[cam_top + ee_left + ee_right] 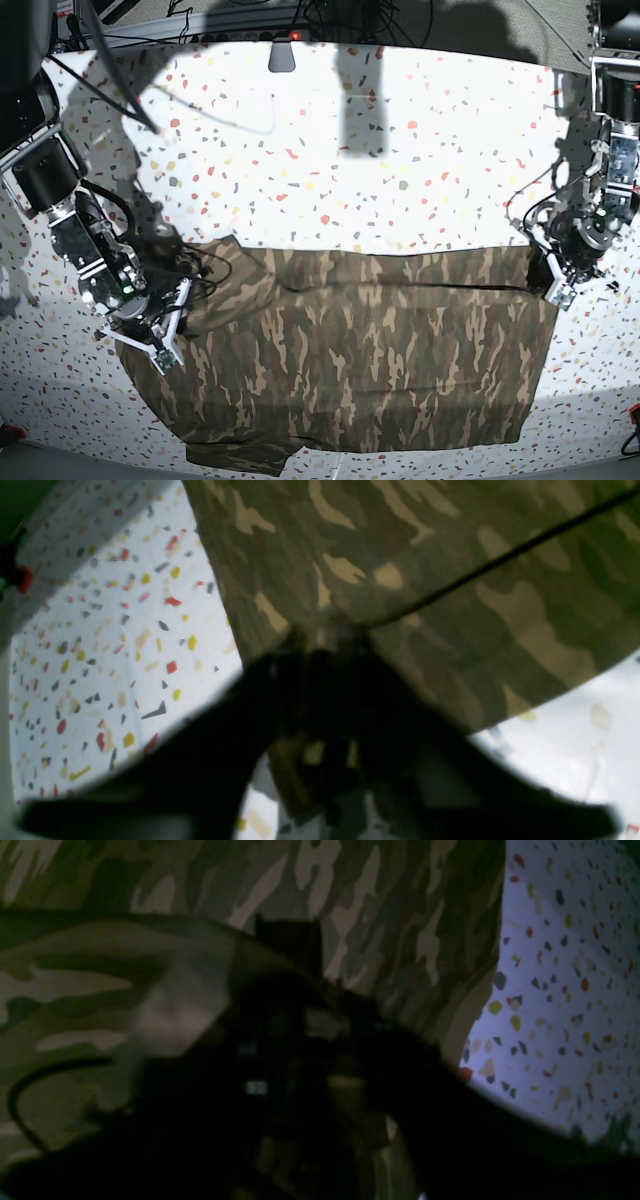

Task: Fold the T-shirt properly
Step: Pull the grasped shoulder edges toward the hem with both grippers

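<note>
The camouflage T-shirt (360, 350) lies flat on the speckled table as a wide rectangle, with one doubled layer along its far edge. My right gripper (168, 330) hovers over the shirt's left edge in the base view, and its two pale fingers stand spread apart. In the right wrist view it is a dark blur (300, 1005) above the T-shirt (150, 965). My left gripper (557, 280) sits at the shirt's far right corner. In the left wrist view it is blurred (325, 645) against the T-shirt (450, 580), so how its jaws stand is unclear.
The white terrazzo table (350, 160) stretches behind the shirt. A grey fixture (281, 58) and cables sit at its back edge. A thin black cable (500, 557) crosses above the cloth. The shirt's near hem lies close to the table's front edge.
</note>
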`<state>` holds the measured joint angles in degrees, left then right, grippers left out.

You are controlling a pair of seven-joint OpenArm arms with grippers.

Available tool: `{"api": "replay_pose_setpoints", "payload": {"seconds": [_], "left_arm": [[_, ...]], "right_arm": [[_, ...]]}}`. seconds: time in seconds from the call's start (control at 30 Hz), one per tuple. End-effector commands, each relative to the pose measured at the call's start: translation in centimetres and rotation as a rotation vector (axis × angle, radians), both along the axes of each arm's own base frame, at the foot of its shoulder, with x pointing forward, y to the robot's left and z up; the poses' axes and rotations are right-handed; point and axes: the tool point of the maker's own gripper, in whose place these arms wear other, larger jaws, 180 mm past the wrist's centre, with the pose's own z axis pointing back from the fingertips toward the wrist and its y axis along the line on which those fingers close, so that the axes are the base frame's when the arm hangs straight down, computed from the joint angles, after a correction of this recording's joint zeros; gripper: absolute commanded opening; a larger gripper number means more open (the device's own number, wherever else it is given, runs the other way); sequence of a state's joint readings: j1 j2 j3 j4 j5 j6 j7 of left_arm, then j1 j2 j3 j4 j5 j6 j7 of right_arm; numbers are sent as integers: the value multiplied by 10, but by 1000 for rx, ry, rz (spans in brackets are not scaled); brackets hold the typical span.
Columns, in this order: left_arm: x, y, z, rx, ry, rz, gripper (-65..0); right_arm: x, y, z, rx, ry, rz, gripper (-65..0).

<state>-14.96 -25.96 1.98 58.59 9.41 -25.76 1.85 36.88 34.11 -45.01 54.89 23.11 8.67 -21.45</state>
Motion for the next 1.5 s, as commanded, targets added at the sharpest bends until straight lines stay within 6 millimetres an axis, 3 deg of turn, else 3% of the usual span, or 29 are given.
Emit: {"api": "replay_pose_setpoints", "payload": {"seconds": [0.0,0.3,0.5,0.67,0.87,1.0,1.2,1.47], "left_arm": [[16,9,26,9,-77,15,-439],[19,51,37,56,-21,140,-422],[16,37,48,29,53,124,-490],[-3,22,43,142,157,43,-489],[-36,4,16,271,180,-125,-482],[-52,-13,-9,455,180,-297,-455],[-41,-13,-25,567,165,-301,-455],[-36,20,-44,615,243,-269,-456]], "right_arm": [[19,-4,29,7,-77,-6,-351],[28,-21,56,5,-79,-47,-350],[19,-13,78,7,-84,1,-351],[-4,0,79,-18,-72,100,-351],[-33,-5,66,-73,-37,147,-351],[-39,-18,63,-97,-19,133,-351],[-41,-23,62,-111,-7,122,-351],[-41,-24,62,-116,-4,120,-351]]}}
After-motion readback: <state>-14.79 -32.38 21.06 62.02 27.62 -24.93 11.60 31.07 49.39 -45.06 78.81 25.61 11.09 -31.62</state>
